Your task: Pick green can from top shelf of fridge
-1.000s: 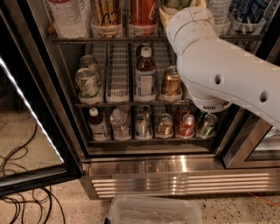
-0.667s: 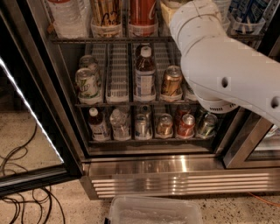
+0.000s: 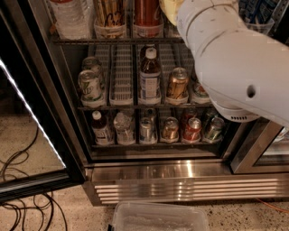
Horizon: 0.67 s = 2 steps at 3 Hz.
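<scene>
The fridge [image 3: 180, 180] stands open before me, with dark wire racks. The top shelf [image 3: 117, 40] runs along the top of the view and holds a clear bottle [image 3: 67, 16], a gold-tan striped can [image 3: 109, 13] and a red can [image 3: 146, 13]. A tall can streaked dark, white and blue-green [image 3: 255, 11] stands in a pale cup at the far right, partly behind my arm. My white arm [image 3: 235, 63] reaches up across the right side to the top edge. The gripper is mostly out of view above the frame.
The middle rack holds short green-and-white soda cans [image 3: 89, 85], a bottle [image 3: 149, 74] and a gold can [image 3: 177, 83]. The lower rack holds several cans and bottles. The black-framed glass door [image 3: 27, 135] is open at left. A clear plastic bin [image 3: 158, 219] and cables [image 3: 18, 180] lie on the floor.
My arm has shifted up and a little to the right at the top shelf, covering more of its right side. The cans and bottles have not moved.
</scene>
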Available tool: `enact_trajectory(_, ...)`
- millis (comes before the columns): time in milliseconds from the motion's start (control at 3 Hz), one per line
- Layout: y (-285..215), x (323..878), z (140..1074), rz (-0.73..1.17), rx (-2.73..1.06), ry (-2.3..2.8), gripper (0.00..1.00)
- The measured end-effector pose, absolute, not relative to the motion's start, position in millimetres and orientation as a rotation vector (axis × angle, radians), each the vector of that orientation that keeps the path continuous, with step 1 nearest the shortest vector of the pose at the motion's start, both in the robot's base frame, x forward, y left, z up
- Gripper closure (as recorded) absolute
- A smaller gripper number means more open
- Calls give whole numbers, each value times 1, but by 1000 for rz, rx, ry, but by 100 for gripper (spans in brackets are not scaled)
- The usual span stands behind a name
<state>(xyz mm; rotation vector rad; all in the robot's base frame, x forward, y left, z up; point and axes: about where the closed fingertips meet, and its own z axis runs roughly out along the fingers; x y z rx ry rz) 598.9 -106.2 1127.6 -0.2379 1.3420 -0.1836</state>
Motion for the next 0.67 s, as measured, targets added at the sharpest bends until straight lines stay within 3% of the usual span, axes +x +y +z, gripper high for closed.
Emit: enact_trajectory(667,-107,570,1101,10,-301,1513,100)
